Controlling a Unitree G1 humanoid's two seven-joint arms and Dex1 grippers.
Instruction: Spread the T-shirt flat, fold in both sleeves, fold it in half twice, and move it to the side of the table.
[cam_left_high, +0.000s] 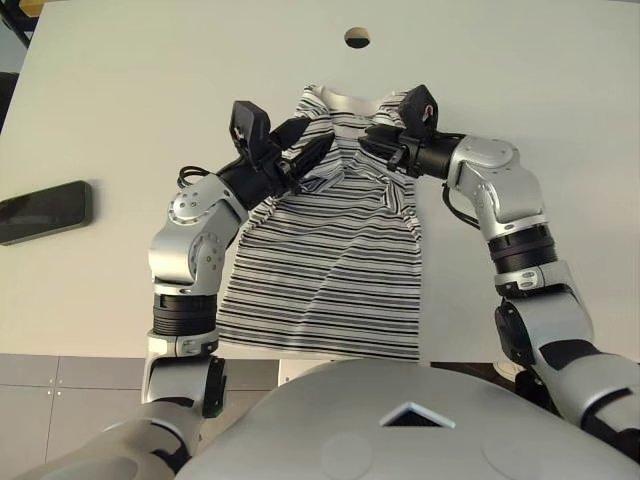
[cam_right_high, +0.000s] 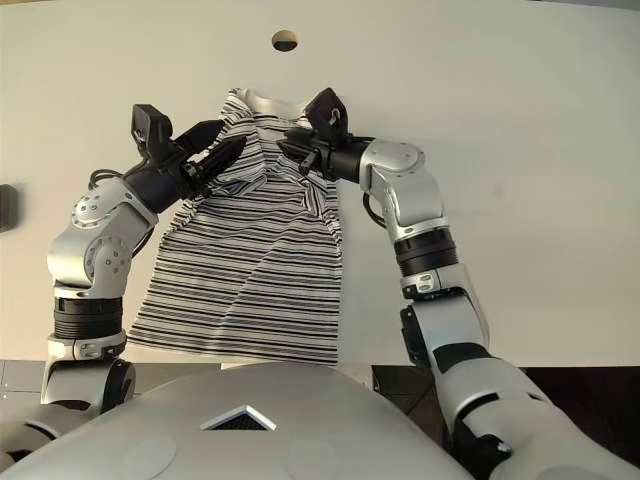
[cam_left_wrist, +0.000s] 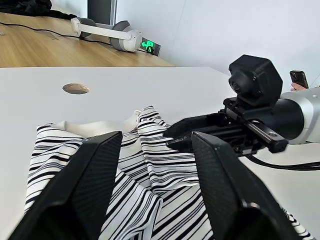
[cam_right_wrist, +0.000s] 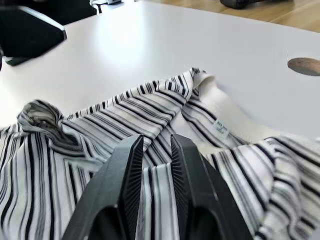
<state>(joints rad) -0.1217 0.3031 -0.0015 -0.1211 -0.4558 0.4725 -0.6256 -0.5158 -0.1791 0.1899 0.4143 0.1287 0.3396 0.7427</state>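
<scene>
"So, what worries you here?"

"The T-shirt (cam_left_high: 330, 270) lies lengthwise on the worktop (cam_left_high: 530, 90), collar (cam_left_high: 350, 102) at the far end, hem (cam_left_high: 320, 345) right at the near edge. The chest is bunched into ridges, so it isn't flat yet."

"And the jaws?"

"Both hover over the shoulders. The left jaws are spread wide above the cloth. The right jaws are narrowed to a slit, with nothing gripped that I can make out."

"The risk, then?"

"A pinch into those ridges could take two layers at once, and the fold would drag the body askew. Pull towards the near edge and the hem may slide off. The phone (cam_left_high: 45, 212) is well apart — no trouble there."
</scene>
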